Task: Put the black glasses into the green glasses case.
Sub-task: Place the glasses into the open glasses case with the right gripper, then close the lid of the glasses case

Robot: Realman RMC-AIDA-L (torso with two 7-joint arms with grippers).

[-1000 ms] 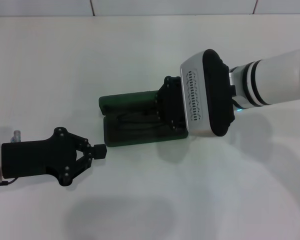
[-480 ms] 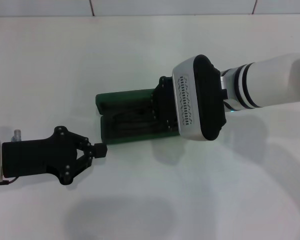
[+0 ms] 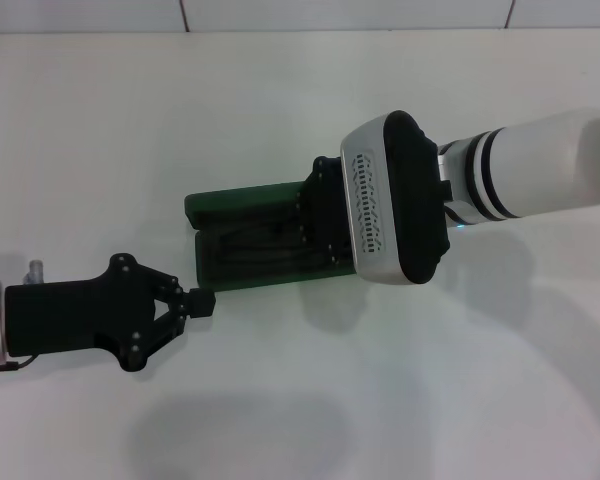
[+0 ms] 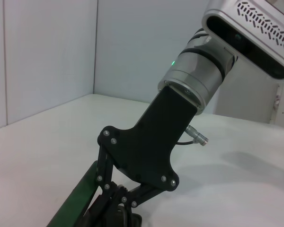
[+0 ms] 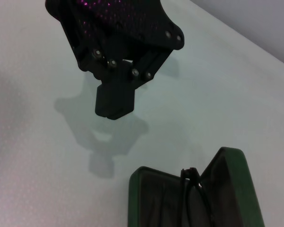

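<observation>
The green glasses case (image 3: 242, 204) lies open at the table's middle, its lid folded back on the far side. The black glasses (image 3: 265, 244) lie inside its dark lower half; the right wrist view shows one temple arm (image 5: 195, 188) running along the lining of the case (image 5: 238, 182). My right gripper (image 3: 320, 228) reaches down onto the case's right end, and in the left wrist view it (image 4: 120, 210) sinks in beside the green wall (image 4: 78, 201). My left gripper (image 3: 200, 303) rests shut and empty just off the case's near left corner, and it (image 5: 114, 100) also shows in the right wrist view.
A white tabletop (image 3: 300, 110) runs in all directions around the case. A tiled wall edge (image 3: 185, 18) lines the far side. The right arm's white forearm and silver wrist camera housing (image 3: 390, 200) hang over the case's right end.
The right gripper has shifted left, and the open case with the glasses has slid left with it. The left arm has stayed still.
</observation>
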